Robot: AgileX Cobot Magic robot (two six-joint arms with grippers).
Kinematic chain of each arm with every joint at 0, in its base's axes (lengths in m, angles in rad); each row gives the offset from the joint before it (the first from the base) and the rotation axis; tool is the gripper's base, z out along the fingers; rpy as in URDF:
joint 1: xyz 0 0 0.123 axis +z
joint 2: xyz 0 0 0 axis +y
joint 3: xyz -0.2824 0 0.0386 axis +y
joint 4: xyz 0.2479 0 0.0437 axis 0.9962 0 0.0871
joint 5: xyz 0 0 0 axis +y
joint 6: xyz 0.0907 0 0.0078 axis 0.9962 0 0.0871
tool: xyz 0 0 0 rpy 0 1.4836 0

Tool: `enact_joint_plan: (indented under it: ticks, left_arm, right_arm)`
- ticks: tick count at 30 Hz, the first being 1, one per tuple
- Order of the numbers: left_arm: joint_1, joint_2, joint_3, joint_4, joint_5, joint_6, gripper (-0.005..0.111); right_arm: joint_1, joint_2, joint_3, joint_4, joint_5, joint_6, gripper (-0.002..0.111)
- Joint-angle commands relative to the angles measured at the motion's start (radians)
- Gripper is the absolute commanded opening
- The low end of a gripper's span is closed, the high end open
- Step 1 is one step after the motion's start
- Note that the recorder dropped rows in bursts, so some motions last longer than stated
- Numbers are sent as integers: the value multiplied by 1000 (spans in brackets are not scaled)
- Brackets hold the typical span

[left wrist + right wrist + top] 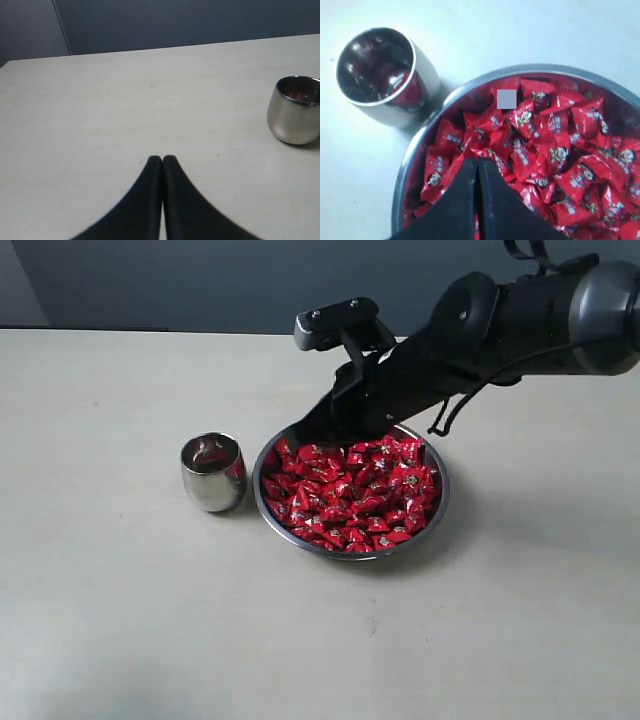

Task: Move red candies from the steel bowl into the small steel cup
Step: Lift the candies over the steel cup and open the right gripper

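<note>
Exterior view: the black right gripper [298,437] was raised over the far part of the wide, shallow, shiny steel bowl [350,554]. Its nose was above the heap of crinkly red candies [350,495], I'd guess after a pinch at one. The small rounded polished steel cup [213,485] sat just beside the bowl, handy for a short carry.

Left wrist view: the left gripper [162,159] was closed on nothing over the bare pale table [110,100]. It was well apart from the cup [292,122], probably just keeping clear.

Right wrist view: the right gripper's [476,161] tips were pressed together, up above the candies [545,150]. Couldn't tell if one was caught. The cup [427,75] stood near, with some red showing inside.
</note>
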Motion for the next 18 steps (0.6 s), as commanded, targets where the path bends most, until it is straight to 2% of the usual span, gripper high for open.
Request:
enact_joint_plan:
  ticks: [1, 10, 18]
  left_arm:
    - [-8, -5, -8, 2, -5, -2, 0]
    - [-8, -5, -8, 2, -5, -2, 0]
    - [-8, -5, -8, 2, -5, -2, 0]
  right_arm:
    - [32, -9, -55, 32, -16, -9, 0]
    - [120, 1, -162, 36, -82, -11, 0]
    - [176, 171, -310, 31, -68, -11, 0]
